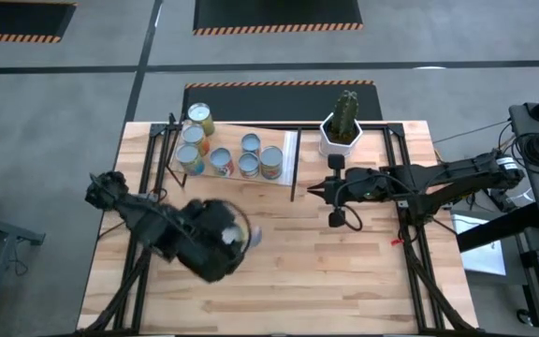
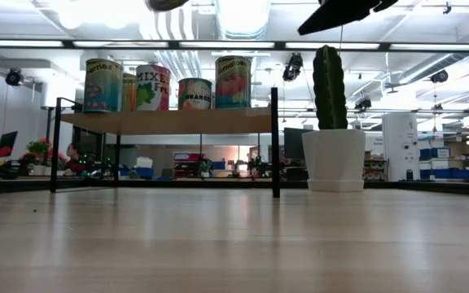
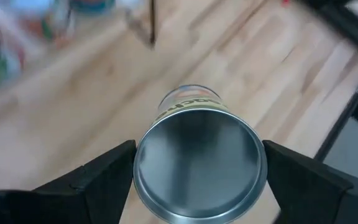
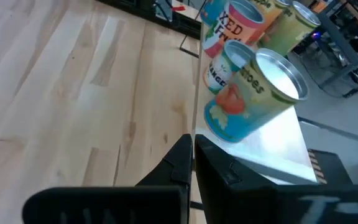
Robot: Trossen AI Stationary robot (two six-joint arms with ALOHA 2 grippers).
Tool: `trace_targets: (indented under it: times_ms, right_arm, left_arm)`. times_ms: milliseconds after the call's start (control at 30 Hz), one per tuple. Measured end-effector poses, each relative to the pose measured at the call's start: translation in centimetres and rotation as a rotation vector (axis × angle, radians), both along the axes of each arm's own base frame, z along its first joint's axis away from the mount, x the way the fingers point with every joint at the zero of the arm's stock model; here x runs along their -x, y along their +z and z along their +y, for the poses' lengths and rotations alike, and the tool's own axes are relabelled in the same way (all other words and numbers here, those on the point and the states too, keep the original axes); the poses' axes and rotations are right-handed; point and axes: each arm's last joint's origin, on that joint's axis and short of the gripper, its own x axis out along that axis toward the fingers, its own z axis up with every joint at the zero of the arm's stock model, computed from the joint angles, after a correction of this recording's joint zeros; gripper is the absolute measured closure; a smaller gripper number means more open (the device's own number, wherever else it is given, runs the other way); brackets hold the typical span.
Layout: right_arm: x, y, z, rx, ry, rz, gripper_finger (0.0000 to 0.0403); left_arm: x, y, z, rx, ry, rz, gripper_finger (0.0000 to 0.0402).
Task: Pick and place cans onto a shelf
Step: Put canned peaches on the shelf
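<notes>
Seven cans already stand together on the shelf, a pale board on a thin black frame at the far left part of the table, just beside the potted cactus. An eighth can sits between the spread fingers of the left gripper, above the plank top nearer the front and well apart from the shelf. Its jaws stand wide at either flank of the can; I cannot tell whether they are touching it. The right gripper waits pinched shut, empty, near the shelf's right post.

I would judge that can stiff and smooth-walled, likely weighty if full, and slippery on the metal rims. Best to take it across the middle of the labelled side, squarely, so it does not twist.

From straight overhead, the left arm covers its can almost entirely; only the left wrist camera shows the silvery round end and a strip of label. From table height, four labels in a row show, raised on the shelf, with only the right gripper visible. The right wrist camera alone shows the nearest can close to the shelf's edge.
</notes>
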Motion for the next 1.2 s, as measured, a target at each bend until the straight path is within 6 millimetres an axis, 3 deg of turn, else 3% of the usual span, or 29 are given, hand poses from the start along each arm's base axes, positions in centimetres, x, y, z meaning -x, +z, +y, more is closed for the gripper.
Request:
trace_targets:
  times_ms: [167,500,867,1200]
  right_arm:
    - [1.4,0.1,-0.2,-0.016,-0.006,-0.030,0.0394]
    - [2.2,0.3,-0.3,-0.026,-0.008,-0.058,0.0394]
    - [2.1,0.2,-0.3,-0.029,-0.010,-0.056,0.0394]
    - [2.1,0.2,-0.3,-0.025,-0.008,-0.054,0.0394]
  left_arm:
    - [-1.3,3.0,3.1,-0.099,-0.064,-0.064,0.0090]
    - [-2.9,6.3,9.7,-0.370,-0.117,-0.123,0.0090]
    - [-4.7,7.2,17.7,-0.477,-0.131,-0.108,0.0090]
    - [-5.9,6.0,25.4,-0.348,-0.178,-0.123,0.0090]
